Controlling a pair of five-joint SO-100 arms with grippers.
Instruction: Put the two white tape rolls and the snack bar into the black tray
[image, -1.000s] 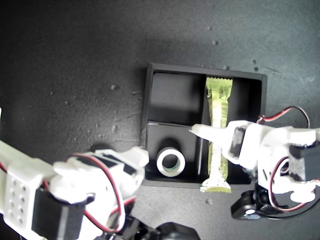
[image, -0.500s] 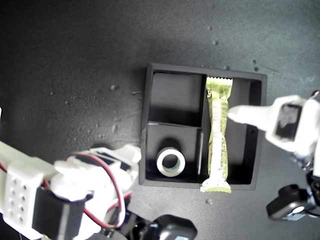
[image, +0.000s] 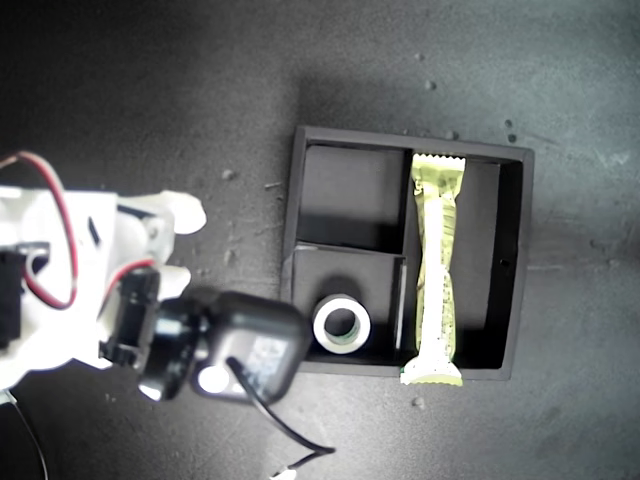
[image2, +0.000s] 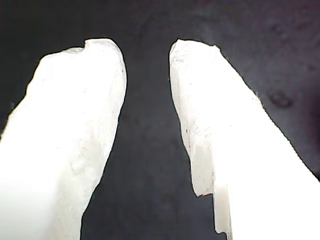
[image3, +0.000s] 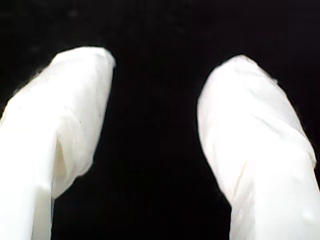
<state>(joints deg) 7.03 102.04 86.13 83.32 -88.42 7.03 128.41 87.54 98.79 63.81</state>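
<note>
1. One arm (image: 70, 290) shows in the exterior view, at that view's left and close beside the black tray (image: 294, 200). It lies low over the dark table (image: 150, 90). Its two white fingers (image: 183, 212) point toward the view's right and stand apart with nothing between them. A black camera (image: 240, 350) hangs on it near the tray's near-left corner, and red wires (image: 62, 230) loop over its body. The wrist views do not settle which arm it is.
2. In the same view, one white tape roll (image: 341, 324) lies flat in the tray's near-left small compartment. The snack bar (image: 436, 270) lies lengthwise in the long compartment on the right, against the partition. Its near crimped end rides over the tray's near wall.
3. The first wrist view shows the first gripper (image2: 147, 50) released. Its jaws are spread, with only dark, speckled table between them.
4. The second wrist view shows the second gripper (image3: 155, 60) likewise released. Its jaws are wide apart over plain black, and it grasps nothing.
</note>
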